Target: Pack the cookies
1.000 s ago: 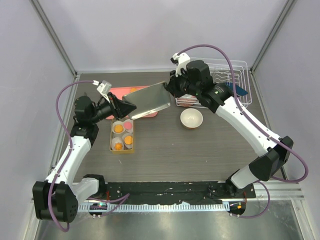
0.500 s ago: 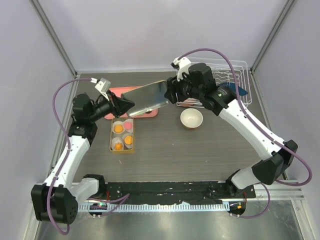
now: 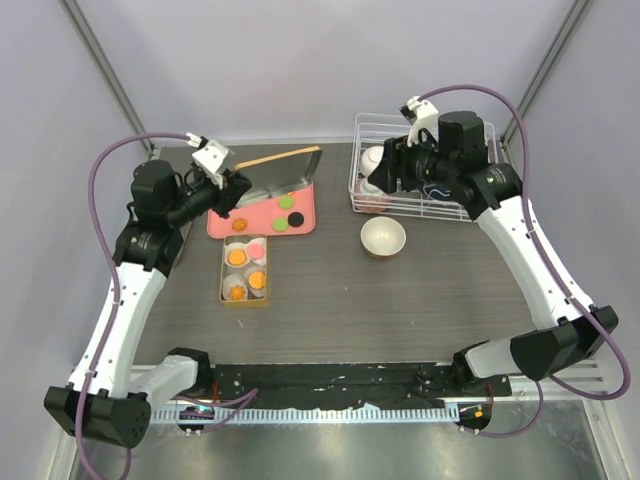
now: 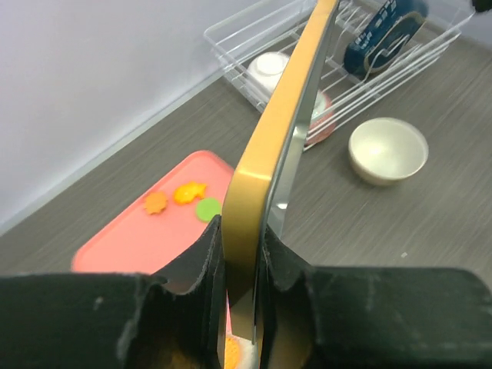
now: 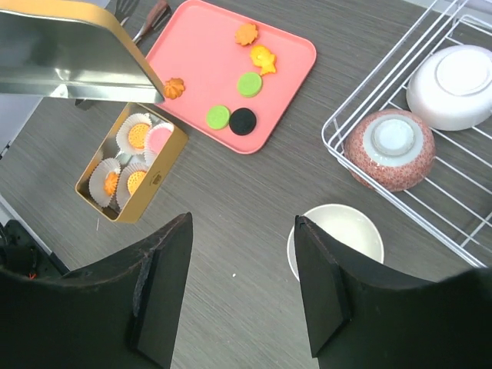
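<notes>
Loose cookies lie on a pink tray (image 5: 201,68): orange ones (image 5: 263,55), green ones (image 5: 248,84) and a black one (image 5: 243,121). More cookies sit in white paper cups inside a gold tin (image 5: 156,179) just in front of the tray. My left gripper (image 3: 232,190) is shut on the tin's gold lid (image 3: 283,168), which it holds tilted up over the tray's back right. In the left wrist view the lid (image 4: 270,165) runs edge-on between the fingers (image 4: 206,257). My right gripper (image 5: 242,223) hangs open and holds nothing, high above the table near the wire rack (image 3: 460,205).
A cream bowl (image 3: 383,237) stands on the table right of the tray. The wire rack at the back right holds a white bowl (image 5: 453,84), a speckled reddish bowl (image 5: 392,146) and a dark blue item (image 4: 377,34). Utensils lie left of the tray.
My right gripper let go of the lid, opened and drew back to the right over the rack. The left arm swung the lid back and left, uncovering the tray.
</notes>
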You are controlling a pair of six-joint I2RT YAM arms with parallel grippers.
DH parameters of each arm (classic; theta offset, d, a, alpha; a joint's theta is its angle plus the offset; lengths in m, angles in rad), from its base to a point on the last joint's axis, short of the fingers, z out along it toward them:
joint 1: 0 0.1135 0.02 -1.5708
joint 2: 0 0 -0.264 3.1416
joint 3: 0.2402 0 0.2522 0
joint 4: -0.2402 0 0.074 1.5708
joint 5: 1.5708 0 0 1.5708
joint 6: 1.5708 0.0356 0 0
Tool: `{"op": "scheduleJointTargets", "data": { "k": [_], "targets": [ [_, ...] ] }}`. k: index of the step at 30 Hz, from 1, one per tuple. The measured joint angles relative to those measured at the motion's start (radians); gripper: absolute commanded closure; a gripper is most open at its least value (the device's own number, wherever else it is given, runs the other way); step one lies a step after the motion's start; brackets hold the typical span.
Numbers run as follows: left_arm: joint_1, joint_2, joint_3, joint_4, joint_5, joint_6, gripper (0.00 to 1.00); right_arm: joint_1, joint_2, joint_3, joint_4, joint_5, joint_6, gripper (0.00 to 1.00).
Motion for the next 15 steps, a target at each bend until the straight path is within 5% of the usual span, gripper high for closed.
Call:
{"op": "scheduleJointTargets", "data": {
  "k": [9,15],
  "targets": [
    [-0.154,0.027,0.203,-0.255,-0.263,0.411,1.0,-0.04,0.037,0.02,-0.026,-0.142,0.008,0.38],
    [-0.304,-0.05,0.079,-0.243,-0.43,0.726,1.0,-0.115,0.062,0.046,-0.051,-0.292,0.024,0.38]
  ]
}}
